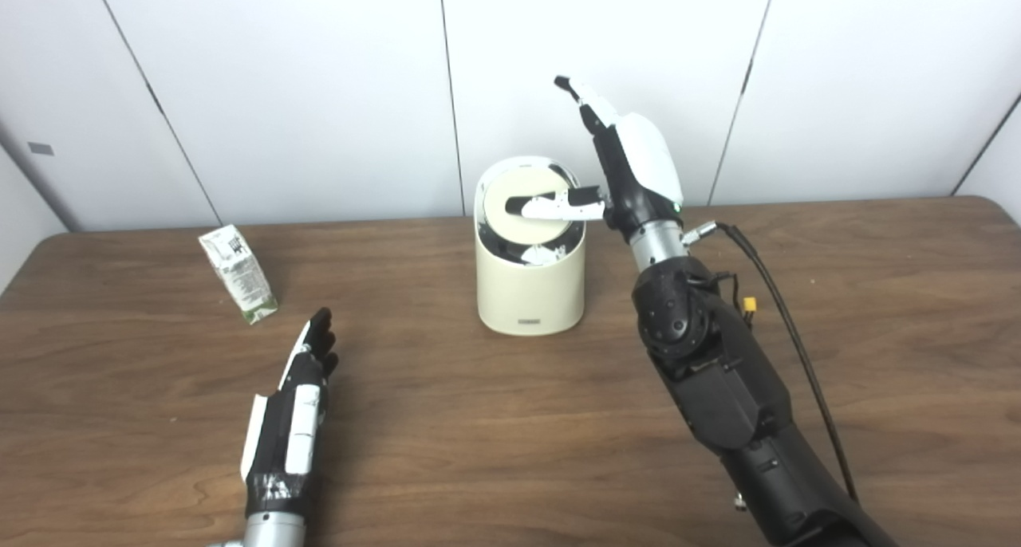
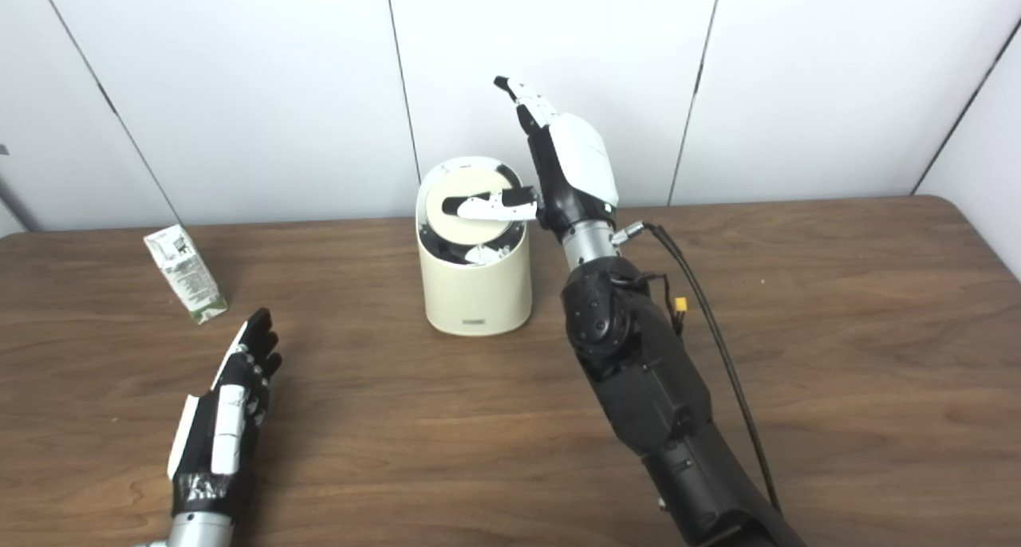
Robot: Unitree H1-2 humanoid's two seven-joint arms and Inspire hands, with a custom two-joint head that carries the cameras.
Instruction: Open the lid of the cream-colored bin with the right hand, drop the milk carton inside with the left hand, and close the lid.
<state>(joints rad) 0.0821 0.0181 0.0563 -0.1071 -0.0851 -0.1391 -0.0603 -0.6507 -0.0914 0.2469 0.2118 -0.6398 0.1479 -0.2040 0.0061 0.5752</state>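
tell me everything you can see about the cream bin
The bin is a small, round, cream-coloured tub, plastic by its look, standing upright on the wooden table near the back wall. A small label sits low on its front. Its top slopes toward the camera; a round cream lid sits closed in it, with a shiny rim showing dark reflections around it. The right hand is beside the bin, its thumb laid across the lid. The carton stands apart, off to its left.

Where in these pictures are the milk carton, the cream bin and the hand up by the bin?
milk carton [image 1: 239,274], left eye view, on its printed front face.
cream-colored bin [image 1: 528,292], left eye view, on its bare front wall.
right hand [image 2: 576,168], right eye view, on the white back of the hand.
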